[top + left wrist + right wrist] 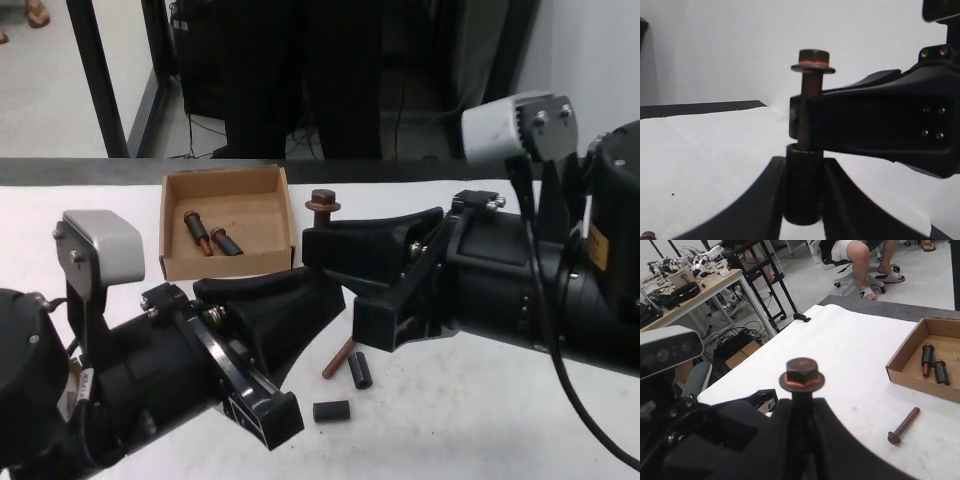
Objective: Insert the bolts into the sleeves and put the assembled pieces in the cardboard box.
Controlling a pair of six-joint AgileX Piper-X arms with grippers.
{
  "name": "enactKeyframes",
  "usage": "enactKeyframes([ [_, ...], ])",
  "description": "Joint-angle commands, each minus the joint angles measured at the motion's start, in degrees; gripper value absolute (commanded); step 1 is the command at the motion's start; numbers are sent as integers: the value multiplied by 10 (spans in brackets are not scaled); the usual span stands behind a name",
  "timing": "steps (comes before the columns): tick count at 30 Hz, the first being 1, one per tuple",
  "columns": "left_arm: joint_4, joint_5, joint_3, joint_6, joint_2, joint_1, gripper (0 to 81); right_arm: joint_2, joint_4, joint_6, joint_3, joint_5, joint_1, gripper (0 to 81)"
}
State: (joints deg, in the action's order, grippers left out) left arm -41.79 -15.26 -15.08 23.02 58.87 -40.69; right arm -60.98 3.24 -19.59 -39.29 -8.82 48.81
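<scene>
Two grippers met above the middle of the bench, each closed on one half of an assembly. The left gripper [802,202] was clamped narrowly on a short black sleeve [802,182]. It held the sleeve upright with the mouth facing up, which I took to be so a bolt could go straight down into it. The right gripper [801,122] pinched a rusty flanged bolt [811,65] by the shank, head uppermost, directly over that sleeve. The shank's lower end was at the sleeve's mouth, and I couldn't tell whether it had already entered. Gripping below the head left the lower shank free, which seemed sensible for pushing down. But the right gripper sat just above the sleeve and would probably have to shift before the bolt could seat fully.

Below the pair, on the white bench [480,420], lay a loose bolt [338,358] with two loose sleeves [359,370] near it, waiting their turn by my reckoning. Farther back stood the cardboard box [225,182], open-topped, with two assembled pieces [193,230] lying side by side on its floor. The job looked to me a little past halfway, with a third insertion in hand.
</scene>
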Motion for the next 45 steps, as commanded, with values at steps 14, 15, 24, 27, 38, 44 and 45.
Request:
enactKeyframes([
  [14,-14,66,-8,27,-1,8,8,85,-147,-58,-7,-59,9,581],
  [15,-14,68,-9,27,-1,8,8,87,-159,-66,-7,-64,9,573],
  [24,297,71,-137,-37,6,79,8,114,-206,-111,-7,-186,9,112],
  [27,405,57,-196,-54,28,129,8,117,-206,-88,-7,-204,9,1],
  [38,647,53,-412,-155,214,194,8,117,-458,36,-6,-168,9,2],
  [44,688,60,-534,-155,343,195,8,118,-457,46,-6,-174,9,2],
  [45,700,67,-556,-155,364,195,8,118,-457,46,-6,-174,9,2],
])
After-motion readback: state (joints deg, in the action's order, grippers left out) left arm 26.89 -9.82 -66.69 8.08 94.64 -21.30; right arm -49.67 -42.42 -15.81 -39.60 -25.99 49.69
